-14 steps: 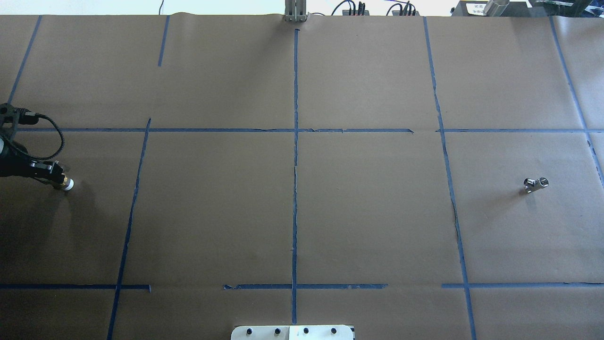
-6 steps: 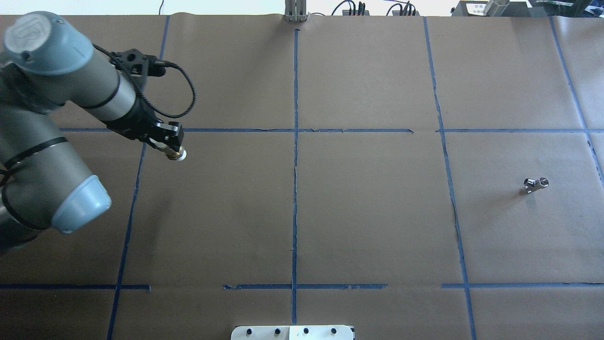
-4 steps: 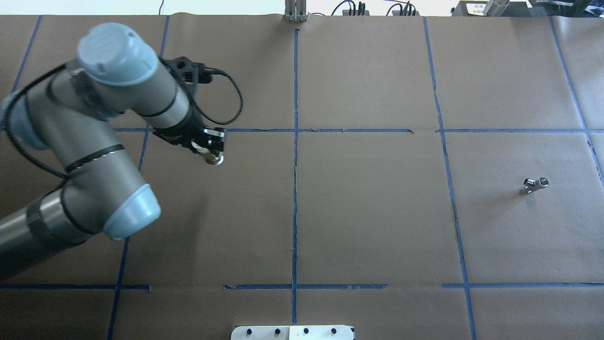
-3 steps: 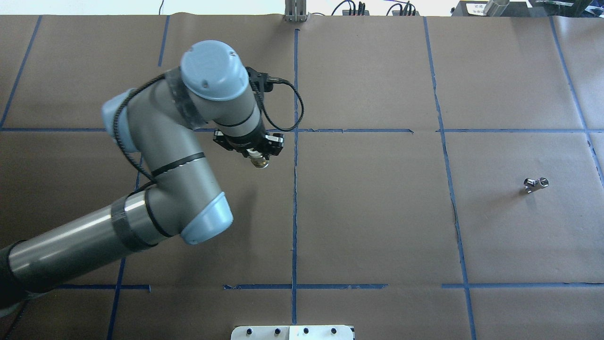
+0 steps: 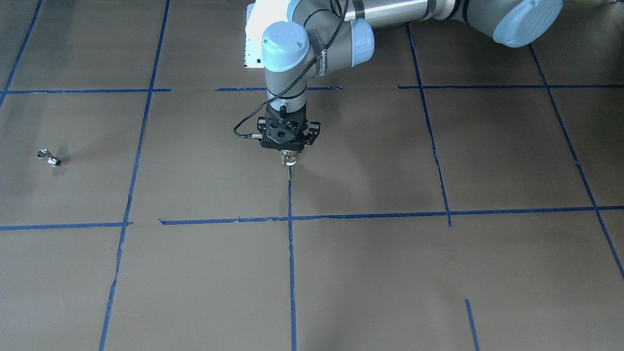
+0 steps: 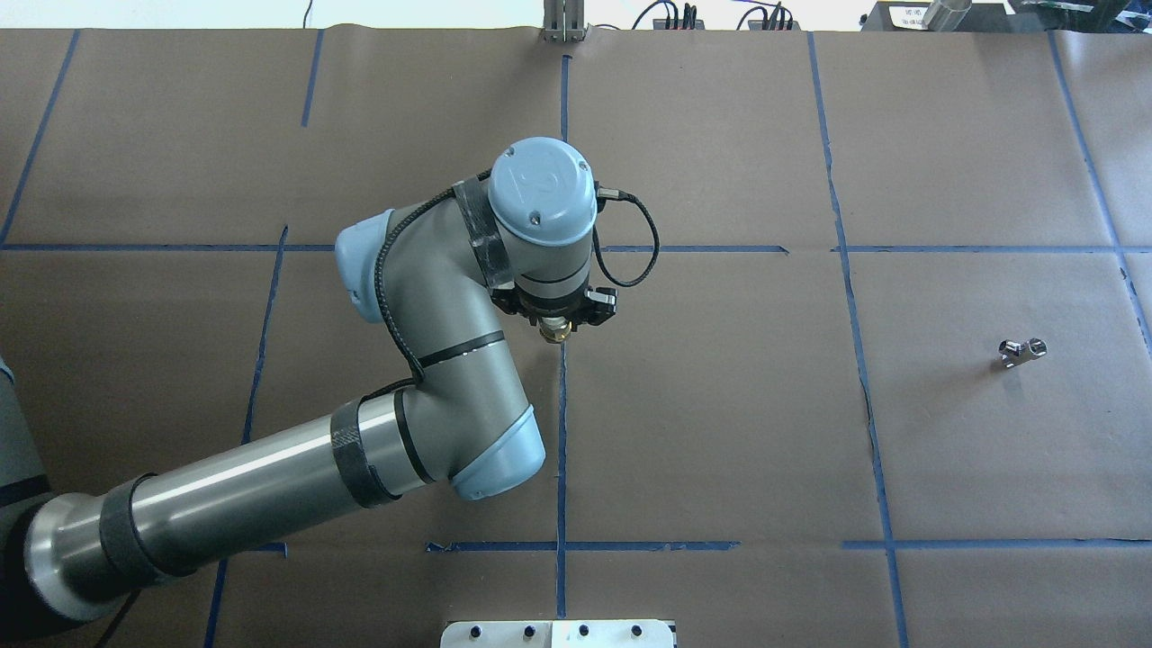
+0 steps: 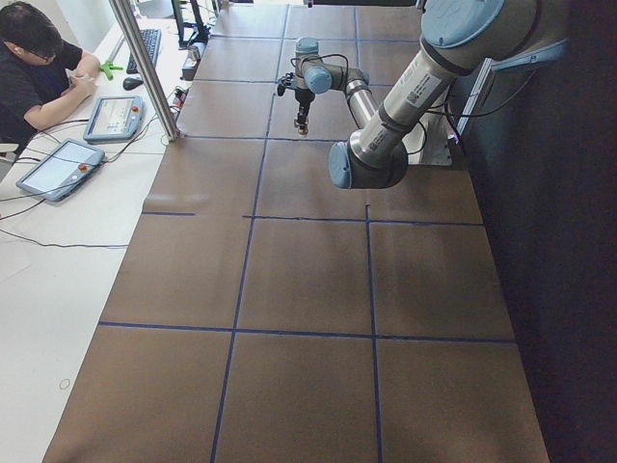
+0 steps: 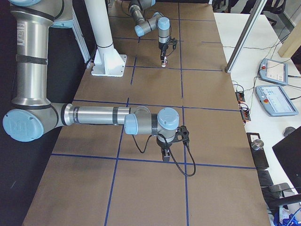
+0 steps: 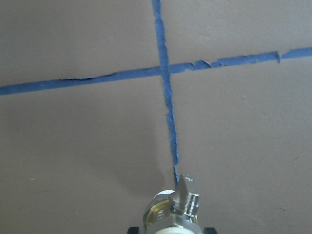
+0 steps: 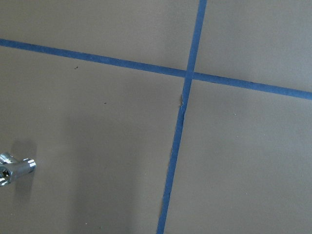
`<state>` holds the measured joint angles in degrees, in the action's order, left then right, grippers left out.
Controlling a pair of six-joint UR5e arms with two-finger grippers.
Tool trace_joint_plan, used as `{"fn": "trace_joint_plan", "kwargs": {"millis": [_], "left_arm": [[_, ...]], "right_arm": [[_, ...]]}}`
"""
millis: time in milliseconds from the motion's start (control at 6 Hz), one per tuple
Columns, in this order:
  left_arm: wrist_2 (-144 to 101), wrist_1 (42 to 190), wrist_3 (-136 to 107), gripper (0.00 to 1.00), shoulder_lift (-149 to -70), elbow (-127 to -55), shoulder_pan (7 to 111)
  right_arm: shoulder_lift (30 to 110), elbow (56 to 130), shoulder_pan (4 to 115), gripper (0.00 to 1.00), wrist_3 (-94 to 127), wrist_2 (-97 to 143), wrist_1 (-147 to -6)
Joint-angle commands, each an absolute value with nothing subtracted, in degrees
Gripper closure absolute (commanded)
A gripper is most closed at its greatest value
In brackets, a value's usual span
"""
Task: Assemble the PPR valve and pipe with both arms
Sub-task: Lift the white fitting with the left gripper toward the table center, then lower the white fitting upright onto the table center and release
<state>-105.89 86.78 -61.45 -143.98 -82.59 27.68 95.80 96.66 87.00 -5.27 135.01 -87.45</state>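
My left gripper [image 6: 557, 328] hangs over the table's centre, pointing down, shut on the PPR valve [image 6: 557, 335]. The valve also shows in the front view [image 5: 290, 158] and, with its brass-silver body and small lever, at the bottom of the left wrist view [image 9: 173, 209]. The pipe [image 6: 1022, 349], a small shiny metal piece, lies alone on the brown paper at the far right. It also shows in the front view [image 5: 48, 158] and at the left edge of the right wrist view [image 10: 12, 168]. My right gripper [image 8: 165, 154] shows only in the exterior right view; I cannot tell whether it is open or shut.
Blue tape lines [image 6: 562, 432] divide the brown paper into squares. The white pedestal base [image 8: 108, 66] stands at the robot's edge. A metal post [image 7: 145, 68] rises at the far edge, with an operator [image 7: 34, 68] and tablets beyond it.
My left arm has swung from the table's far left to its centre, carrying the valve. The pipe has not moved.
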Motion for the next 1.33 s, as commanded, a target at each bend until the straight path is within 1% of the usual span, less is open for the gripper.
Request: {"fn": "trace_joint_plan", "kwargs": {"millis": [0,167,333,500,667,833,1167], "left_arm": [[-105.7,86.9,-61.0,1.0,-143.9,-81.7,26.5],[-105.7,86.9,-60.7,0.99,-143.8,-81.7,26.5],[-105.7,86.9,-60.8,0.91,-143.8,-81.7,26.6],[-105.7,86.8,-60.8,0.4,-143.6,-81.4,26.6],[-105.6,87.0,-60.7,0.0,-142.9,-81.6,26.6],[-105.7,87.0,-60.8,0.0,-143.0,-82.1,26.9],[-109.9,85.4,-60.3,0.0,-141.5,-89.3,31.9]], "right_arm": [[95.8,96.6,86.9,0.0,-5.3,135.0,-87.5],[95.8,96.7,87.0,0.0,-5.2,135.0,-87.5],[95.8,96.7,87.0,0.0,-5.3,135.0,-87.5],[95.8,96.7,86.9,0.0,-5.3,135.0,-87.5],[95.8,96.7,87.0,0.0,-5.3,135.0,-87.5],[95.8,96.7,86.9,0.0,-5.3,135.0,-87.5],[95.7,96.7,86.9,0.0,-5.3,135.0,-87.5]]}}
